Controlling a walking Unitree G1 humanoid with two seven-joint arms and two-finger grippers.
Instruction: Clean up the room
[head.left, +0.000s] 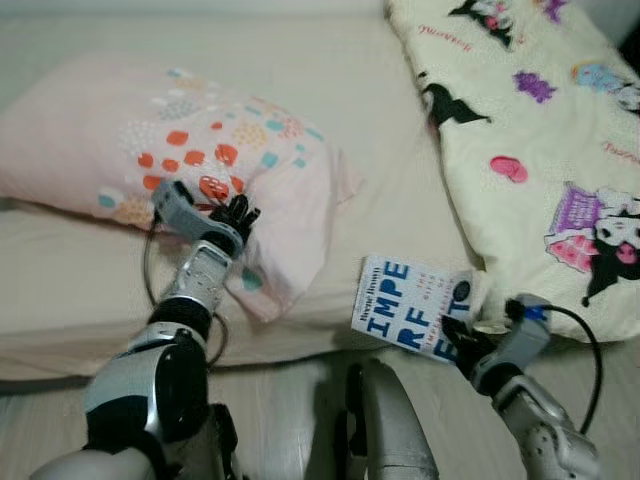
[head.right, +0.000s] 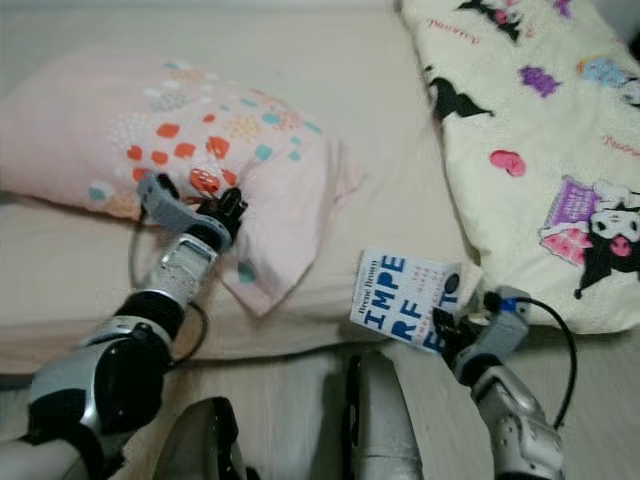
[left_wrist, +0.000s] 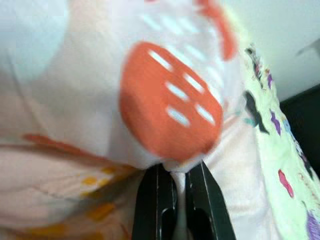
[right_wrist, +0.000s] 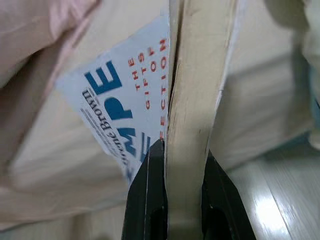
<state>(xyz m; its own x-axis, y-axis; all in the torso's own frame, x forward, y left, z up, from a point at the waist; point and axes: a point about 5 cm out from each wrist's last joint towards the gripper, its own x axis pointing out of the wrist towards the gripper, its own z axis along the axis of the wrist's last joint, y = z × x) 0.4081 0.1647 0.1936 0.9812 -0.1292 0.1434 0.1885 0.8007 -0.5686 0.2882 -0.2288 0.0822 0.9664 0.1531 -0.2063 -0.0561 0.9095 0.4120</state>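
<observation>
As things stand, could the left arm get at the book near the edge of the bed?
Probably not yet. The left gripper is shut on a fold of the pink pillow, and the book is already clamped by the right gripper. The sheet between them looks open, so only the left gripper's own load holds it back.

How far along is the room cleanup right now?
Nothing looks finished yet. In hand: the left gripper pinches the pink dotted pillow, and the right gripper clamps the white paperback with blue lettering at the bed's edge. Left: placing both, and the cartoon-print quilt.
</observation>
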